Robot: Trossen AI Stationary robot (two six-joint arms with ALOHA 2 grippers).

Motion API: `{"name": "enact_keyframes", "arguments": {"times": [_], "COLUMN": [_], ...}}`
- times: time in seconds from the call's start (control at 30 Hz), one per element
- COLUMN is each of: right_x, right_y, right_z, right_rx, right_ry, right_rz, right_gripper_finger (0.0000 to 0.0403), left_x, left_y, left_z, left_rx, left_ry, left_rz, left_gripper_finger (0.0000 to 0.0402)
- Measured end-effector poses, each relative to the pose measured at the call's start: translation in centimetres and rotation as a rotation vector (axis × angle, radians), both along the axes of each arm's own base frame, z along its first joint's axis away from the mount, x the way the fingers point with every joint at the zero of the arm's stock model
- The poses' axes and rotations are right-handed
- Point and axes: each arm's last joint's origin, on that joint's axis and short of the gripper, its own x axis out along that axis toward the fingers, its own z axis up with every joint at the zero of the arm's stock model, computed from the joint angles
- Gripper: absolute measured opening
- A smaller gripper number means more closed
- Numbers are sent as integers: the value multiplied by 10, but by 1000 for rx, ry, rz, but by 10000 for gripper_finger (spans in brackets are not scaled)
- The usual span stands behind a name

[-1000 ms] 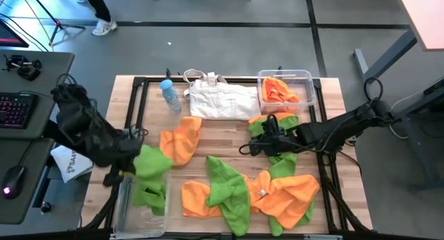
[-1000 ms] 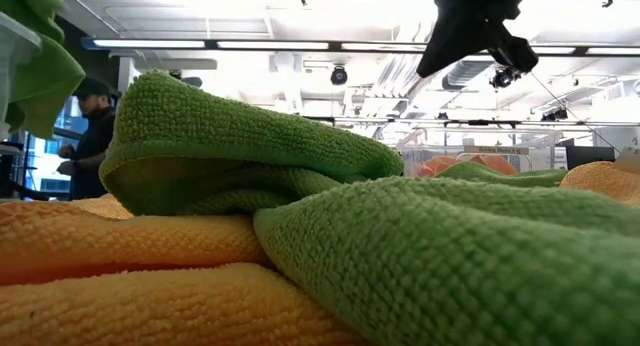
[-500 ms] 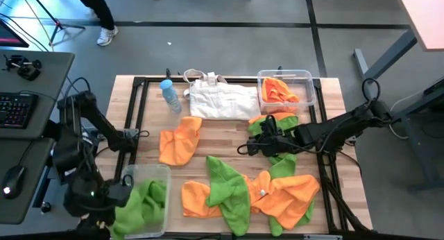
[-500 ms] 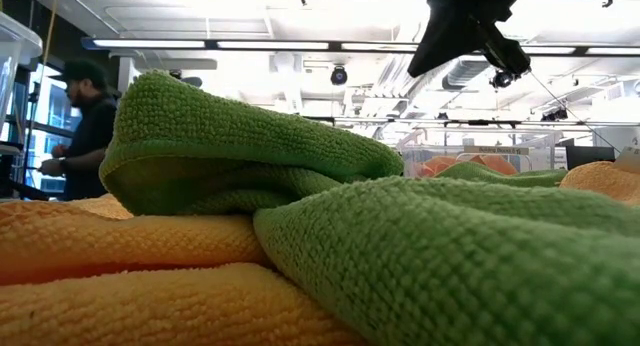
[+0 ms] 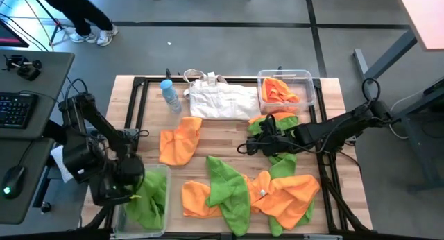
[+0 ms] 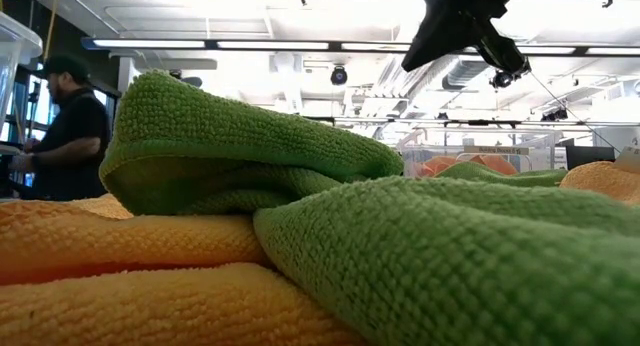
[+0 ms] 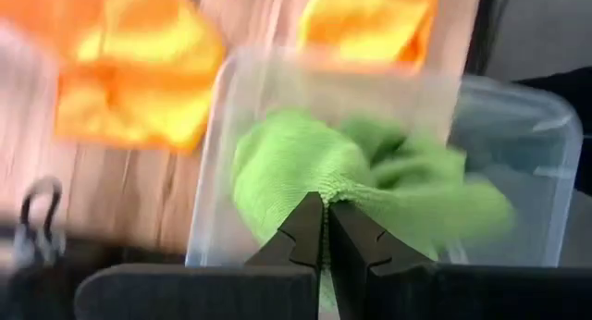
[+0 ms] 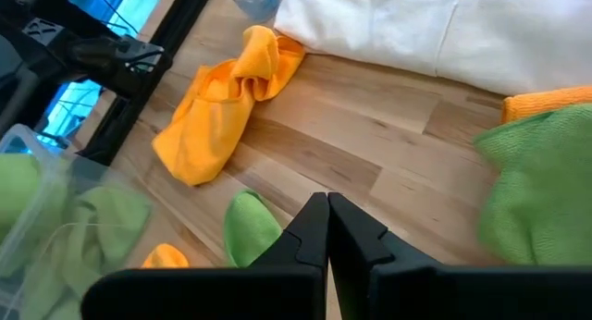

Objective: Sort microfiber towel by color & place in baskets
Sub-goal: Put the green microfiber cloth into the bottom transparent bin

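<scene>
A: The room is an open workshop with a grey floor and strip lights overhead; a person (image 6: 62, 126) stands at the far side, about 10 o'clock from the table (image 5: 229, 132). The table is pale wood in a black frame.

B: And the sorting?

A: Partly done, I'd judge. The bin (image 5: 158, 174) at 7 o'clock holds green towels (image 5: 149, 198); the other bin (image 5: 312, 80) at 1 o'clock holds orange towels (image 5: 279, 91). So each colour seems to have its home.

B: What is left?

A: Most of it. A mixed heap (image 5: 257, 191) of green and orange lies at 5 o'clock, one orange towel (image 5: 180, 141) near the centre at 9 o'clock, and green ones (image 5: 283, 122) with an orange edge just below the orange bin.

B: Anything else up there?

A: A white bag (image 5: 222, 100) at 12 o'clock, a bottle (image 5: 169, 94) at 11.

B: The grippers?

A: The left gripper (image 7: 326, 229) hangs over the green bin, fingers together, holding a green towel. The right gripper (image 8: 326, 229) hovers near the centre, fingers together too, empty.
</scene>
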Motion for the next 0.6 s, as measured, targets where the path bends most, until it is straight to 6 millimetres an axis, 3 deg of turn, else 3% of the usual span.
{"name": "enact_keyframes", "arguments": {"times": [0.2, 0.43, 0.6], "right_x": [1, 1, 1], "right_y": [0, 0, 0], "right_z": [0, 1, 1], "right_rx": [3, 3, 2], "right_ry": [-7, -7, -6], "right_rz": [1, 3, 5], "right_gripper_finger": [0, 0, 0], "left_x": [13, 13, 16], "left_y": [-6, -10, -16], "left_z": [-14, -73, -110], "left_rx": [44, 91, 15], "left_ry": [96, 225, 185], "left_rz": [-112, -148, -156], "left_gripper_finger": [0, 0, 0]}}
